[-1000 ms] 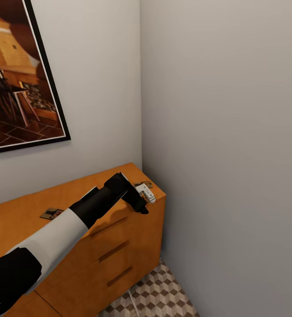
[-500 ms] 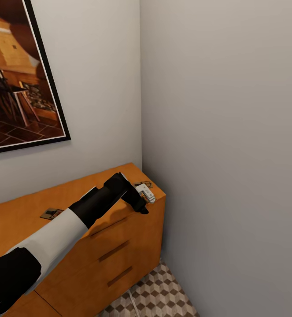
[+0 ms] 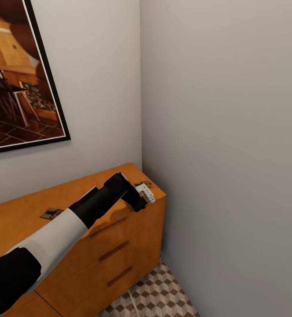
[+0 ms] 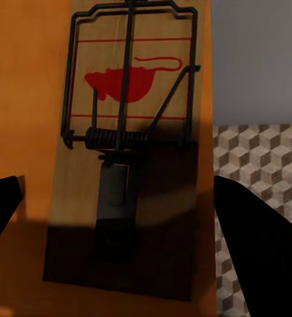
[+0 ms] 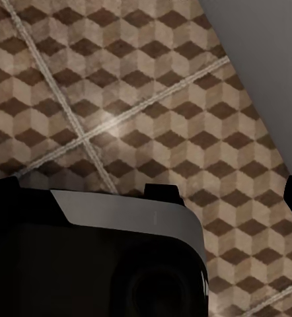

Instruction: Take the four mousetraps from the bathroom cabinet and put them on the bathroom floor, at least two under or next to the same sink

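While left tool [image 3: 142, 199] hovers open | mousetraps [image 3: 51, 214] [image 3: 144, 184]: two | cabinet [image 3: 119, 246]: one

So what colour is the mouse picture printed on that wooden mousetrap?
Red, clearest in the left wrist view on the flat wooden mousetrap.

Counted two mousetraps on the one cabinet [image 3: 115, 246]: one mousetrap [image 3: 51, 214] toward its left, another mousetrap [image 3: 144, 184] at its right end. Counted one framed picture [image 3: 18, 75], one arm [image 3: 62, 229], three drawer handles [image 3: 115, 251], two walls [image 3: 225, 132], one tiled floor [image 3: 157, 297].
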### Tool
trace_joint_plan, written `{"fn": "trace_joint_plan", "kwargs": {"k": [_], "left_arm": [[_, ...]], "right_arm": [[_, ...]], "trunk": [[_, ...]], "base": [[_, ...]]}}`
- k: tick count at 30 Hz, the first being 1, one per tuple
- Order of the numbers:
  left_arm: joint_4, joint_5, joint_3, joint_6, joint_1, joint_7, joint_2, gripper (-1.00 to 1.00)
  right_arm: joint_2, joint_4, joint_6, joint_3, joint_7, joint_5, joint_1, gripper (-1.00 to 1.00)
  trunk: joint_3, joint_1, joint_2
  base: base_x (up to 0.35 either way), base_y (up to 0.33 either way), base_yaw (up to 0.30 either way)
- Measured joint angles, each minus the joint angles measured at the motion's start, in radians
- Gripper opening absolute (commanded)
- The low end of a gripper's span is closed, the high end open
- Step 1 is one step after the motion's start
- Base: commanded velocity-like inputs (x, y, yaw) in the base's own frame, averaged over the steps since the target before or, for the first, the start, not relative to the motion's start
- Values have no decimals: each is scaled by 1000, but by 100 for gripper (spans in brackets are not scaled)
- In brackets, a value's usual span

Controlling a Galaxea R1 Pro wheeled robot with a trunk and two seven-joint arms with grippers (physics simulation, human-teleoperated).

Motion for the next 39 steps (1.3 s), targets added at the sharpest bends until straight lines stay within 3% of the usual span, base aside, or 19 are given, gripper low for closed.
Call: {"fn": "trace_joint_plan", "kwargs": {"k": [29,33,34,39], "left_arm": [[-1,0,2,5,0,-4,0,-100],[-28,37,3,21,1,-5,-1,-100],[-40,5,4,7,0,-3,0,-100],[-80,3,8,7,0,-5,2,-100]], "right_arm": [[0,1,0,0,-1,-1,0,100],[0,0,0,0,-1,-1,0,100],[0,0,0,0,0,0,0,100],[0,0,0,0,-1,0,0,100]], "trunk": [[0,0,0],[0,0,0],[0,0,0],[0,0,0]], "base": [[0,0,0],[0,0,0],[0,0,0],[0,0,0]]}}
